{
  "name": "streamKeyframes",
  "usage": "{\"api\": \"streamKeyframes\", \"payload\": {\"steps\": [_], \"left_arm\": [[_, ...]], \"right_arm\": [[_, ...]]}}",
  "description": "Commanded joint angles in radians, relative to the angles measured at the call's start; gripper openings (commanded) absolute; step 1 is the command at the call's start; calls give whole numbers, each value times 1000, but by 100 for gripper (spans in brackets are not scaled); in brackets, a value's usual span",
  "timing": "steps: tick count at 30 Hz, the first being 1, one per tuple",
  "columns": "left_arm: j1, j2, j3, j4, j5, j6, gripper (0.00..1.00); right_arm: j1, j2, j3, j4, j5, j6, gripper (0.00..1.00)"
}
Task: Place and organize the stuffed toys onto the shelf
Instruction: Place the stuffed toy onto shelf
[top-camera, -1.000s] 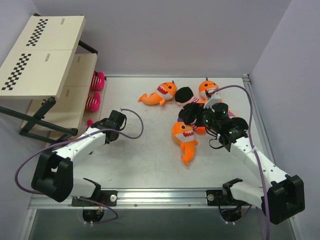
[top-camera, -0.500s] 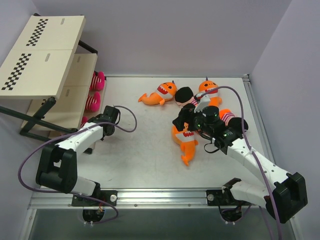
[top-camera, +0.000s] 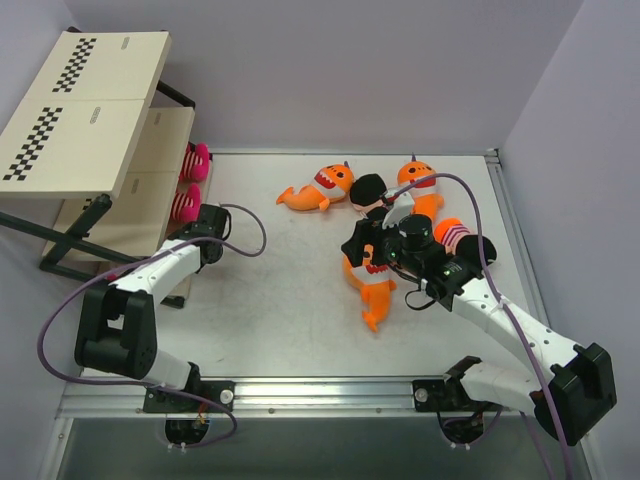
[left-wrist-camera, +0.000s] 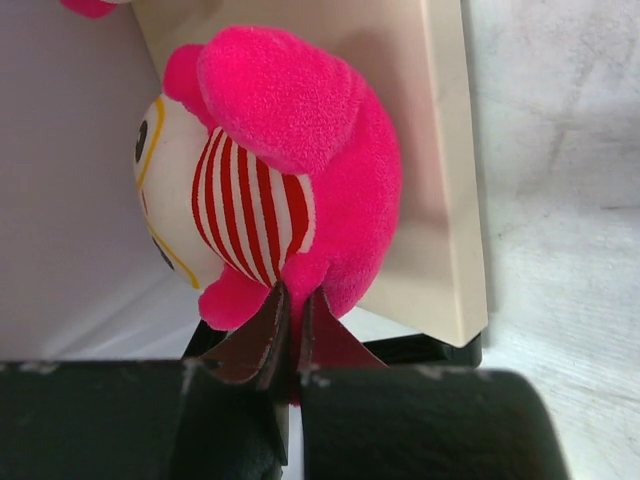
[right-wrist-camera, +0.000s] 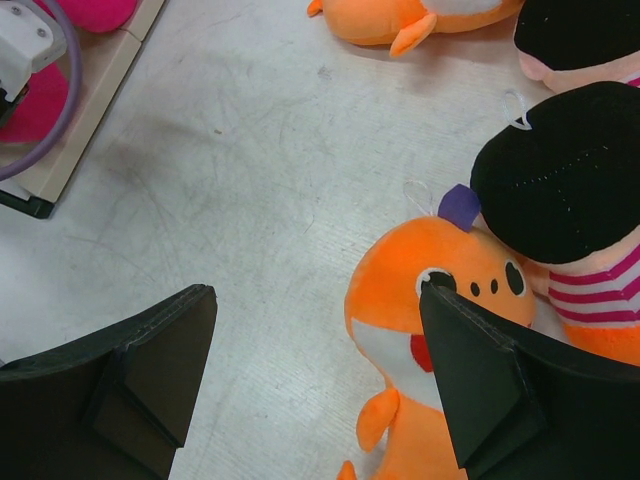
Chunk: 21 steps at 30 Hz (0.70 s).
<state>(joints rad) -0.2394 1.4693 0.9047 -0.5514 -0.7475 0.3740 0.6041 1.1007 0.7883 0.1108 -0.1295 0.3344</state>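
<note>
At the shelf's low board, the left gripper (left-wrist-camera: 290, 300) had its fingers pressed together. The tips touched the underside of a pink-and-white striped doll (left-wrist-camera: 280, 170) resting against the cream board; whether they pinched any plush I could not tell. From above, that doll was hidden beneath the wrist, though two other pink dolls (top-camera: 186, 203) showed on the shelf (top-camera: 90, 110). Across the table (top-camera: 290, 290), the right gripper (right-wrist-camera: 318, 340) hung wide open over an orange shark (right-wrist-camera: 400, 300), one finger at its face, beside a black-headed doll (right-wrist-camera: 560, 190). Only the overhead view took in the whole far shark (top-camera: 415, 178).
</note>
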Motion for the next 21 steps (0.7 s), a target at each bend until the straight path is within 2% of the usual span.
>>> {"api": "streamKeyframes", "payload": {"steps": [1,13,21], "left_arm": [[20,19,46,79,-3,51,3],[22,8,-18,183,48,140,3],[22,-35,-38,165,63,126,3]], "right_arm": [[6,-25,34,13,25,-17,85],[6,-9,32,24,13,-14,85],[6,-6,28,36,1,-8,85]]}}
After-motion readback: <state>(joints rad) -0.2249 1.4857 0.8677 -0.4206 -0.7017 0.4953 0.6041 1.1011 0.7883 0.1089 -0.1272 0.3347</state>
